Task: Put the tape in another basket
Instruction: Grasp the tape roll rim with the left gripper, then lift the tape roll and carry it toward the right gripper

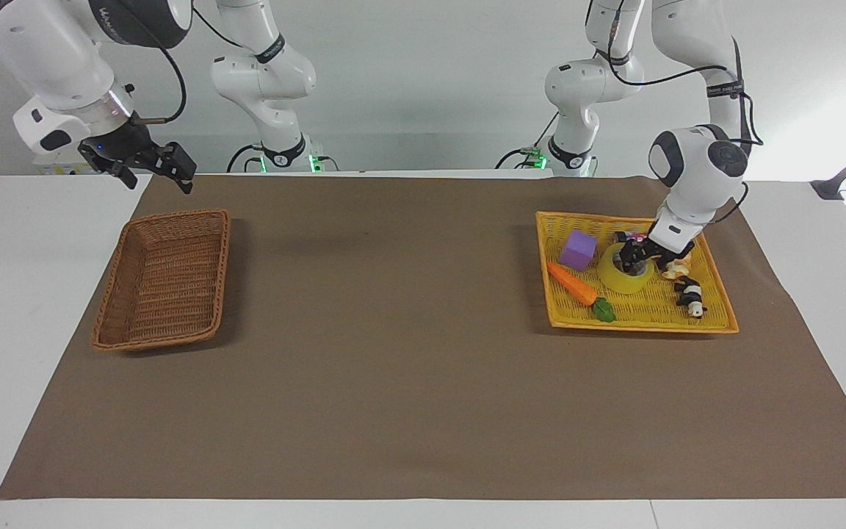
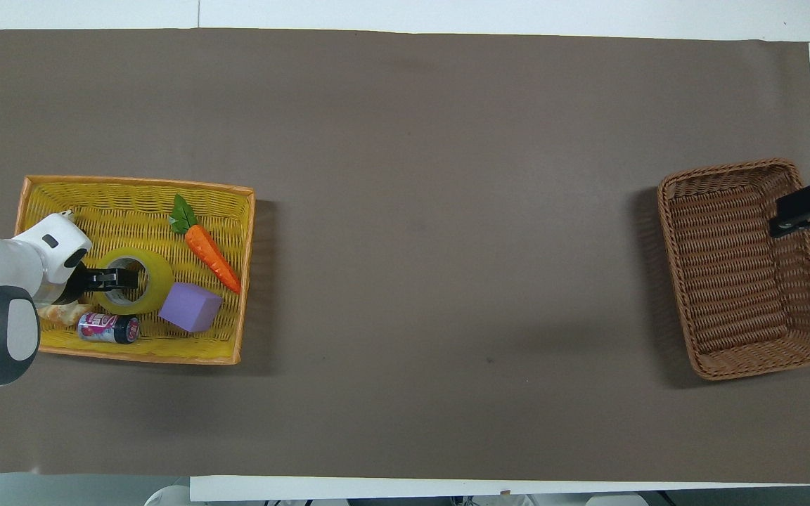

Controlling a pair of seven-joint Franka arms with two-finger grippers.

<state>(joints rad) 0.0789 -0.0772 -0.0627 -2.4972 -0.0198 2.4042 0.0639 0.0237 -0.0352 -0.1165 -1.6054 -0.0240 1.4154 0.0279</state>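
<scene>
Tape (image 1: 625, 273) (image 2: 134, 281) lies flat in the yellow tray basket (image 1: 717, 312) (image 2: 166, 190) at the left arm's end of the table. Roll axis vertical, core hole facing up, white inner core visible in the overhead view. No long axis to speak of; it's round seen from above.

Left gripper (image 1: 642, 256) (image 2: 118, 279) is down at the tape, wrist angled from the arm's side. One finger looks dipped into the core hole, the other at the roll's outer wall on the side toward the table's end, so the jaws straddle the wall. Still parted, not clamped tight on it. Roll rests on the tray floor.

Around the tape in the tray: purple block (image 1: 578, 249) (image 2: 190, 307) just beside it, toward the table's middle; toy carrot (image 1: 572, 283) (image 2: 211, 258) with green leaf, farther from the robots than the block, lying diagonal; small can (image 1: 627, 236) (image 2: 107, 327) on its side, nearer the robots than the tape; pastry-like piece (image 1: 676, 267) (image 2: 60, 314) partly hidden under the wrist; panda figure (image 1: 689, 297), farther from the robots than the pastry.

Brown wicker basket (image 1: 162, 278) (image 2: 746, 267) is well apart at the right arm's end, on the brown mat (image 1: 393, 353) (image 2: 447, 140). Right gripper (image 1: 150, 167) (image 2: 809, 207) waits in the air over the basket's outer edge, fingers spread apart, holding nothing.
</scene>
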